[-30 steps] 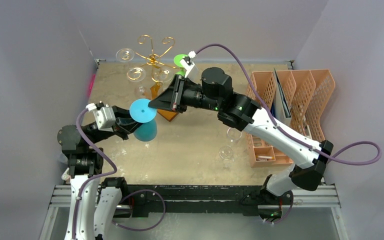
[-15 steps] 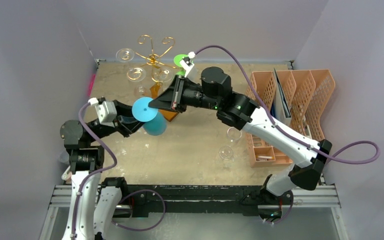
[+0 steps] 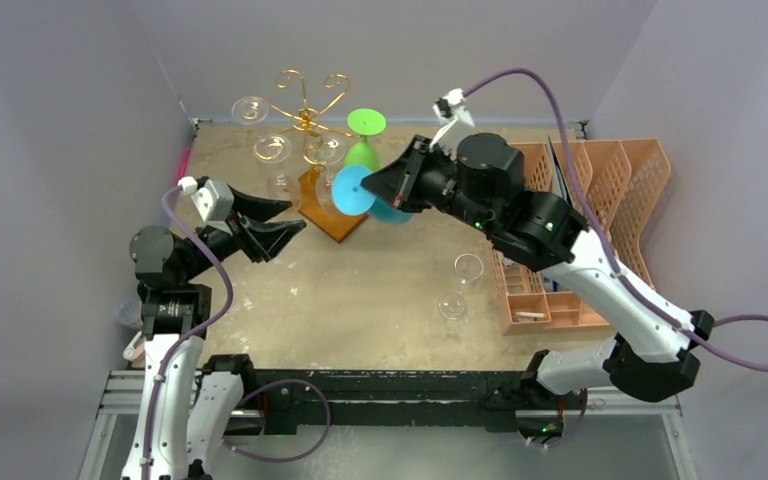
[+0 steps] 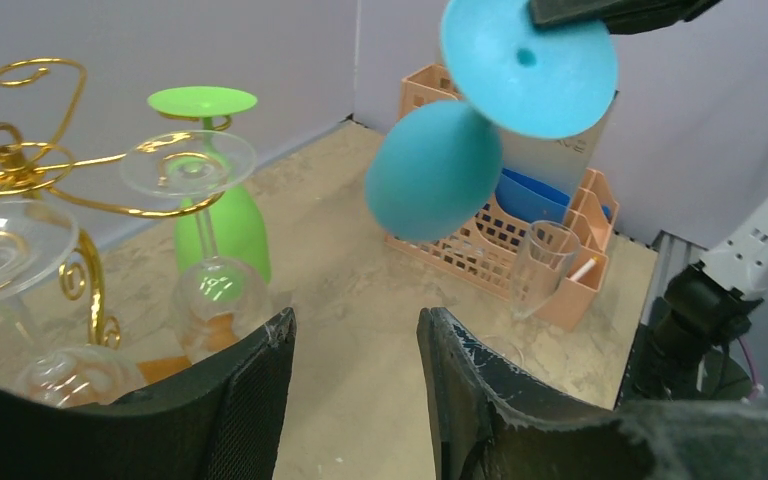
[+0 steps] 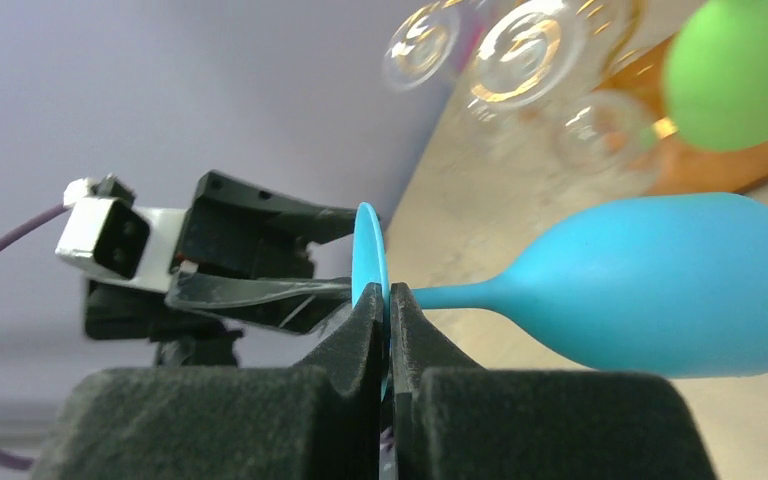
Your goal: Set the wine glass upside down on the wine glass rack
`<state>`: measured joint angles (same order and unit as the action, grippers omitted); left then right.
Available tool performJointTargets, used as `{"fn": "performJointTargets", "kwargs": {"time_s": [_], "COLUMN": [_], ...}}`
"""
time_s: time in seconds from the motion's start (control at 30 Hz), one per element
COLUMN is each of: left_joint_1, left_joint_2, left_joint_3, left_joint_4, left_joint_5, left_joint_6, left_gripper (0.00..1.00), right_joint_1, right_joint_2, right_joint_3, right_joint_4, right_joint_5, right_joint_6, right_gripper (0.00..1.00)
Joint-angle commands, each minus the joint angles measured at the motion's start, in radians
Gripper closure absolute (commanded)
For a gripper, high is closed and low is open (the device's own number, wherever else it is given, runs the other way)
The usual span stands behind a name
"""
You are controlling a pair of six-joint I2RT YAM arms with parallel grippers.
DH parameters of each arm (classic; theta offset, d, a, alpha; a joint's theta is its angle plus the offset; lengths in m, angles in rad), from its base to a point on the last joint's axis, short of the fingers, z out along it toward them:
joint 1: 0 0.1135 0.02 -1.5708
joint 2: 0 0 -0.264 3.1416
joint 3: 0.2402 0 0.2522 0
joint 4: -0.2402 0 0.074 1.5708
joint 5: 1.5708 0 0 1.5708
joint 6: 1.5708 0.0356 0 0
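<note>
The right hand (image 5: 385, 305) pinches the blue wine glass (image 3: 352, 190) by its foot, stem slanting down to the bowl, foot facing left. The wine glass rack (image 3: 305, 115) stands just left and farther back. The left hand (image 3: 285, 218) hangs open, empty.

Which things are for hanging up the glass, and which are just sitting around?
For the job:
blue wine glass, pinched by its foot in the right gripper
gold wire rack
left gripper, open and empty

Just sitting around:
green glass and hanging clear glasses, already on the rack
orange mesh organizer
loose clear glasses beside it
</note>
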<state>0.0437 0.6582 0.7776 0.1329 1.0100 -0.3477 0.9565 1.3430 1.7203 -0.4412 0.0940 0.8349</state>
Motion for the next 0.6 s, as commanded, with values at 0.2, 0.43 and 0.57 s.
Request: {"fn": "performJointTargets", "kwargs": {"time_s": [0.2,0.43,0.57], "left_joint_1": [-0.001,-0.002,-0.001], "left_joint_2": [-0.011,-0.017,-0.014], "left_joint_3": [0.042,0.044,0.043], "left_joint_4": [-0.169,-0.192,-0.187], "left_joint_5": [-0.309,-0.365,-0.37], "left_joint_6": [0.031,0.027,0.016], "left_gripper": [0.53,0.53,0.53], "right_joint_1": [-0.007,-0.014,-0.037], "right_joint_2": [-0.02,0.118,0.258], "right_joint_3": [0.119,0.201,0.289], "right_joint_4": [0.055,0.344,0.432], "right_joint_5": [0.417,0.464,0.435], "right_joint_6": [-0.35,-0.636,-0.746], "right_gripper": [1.0,1.0,1.0]}}
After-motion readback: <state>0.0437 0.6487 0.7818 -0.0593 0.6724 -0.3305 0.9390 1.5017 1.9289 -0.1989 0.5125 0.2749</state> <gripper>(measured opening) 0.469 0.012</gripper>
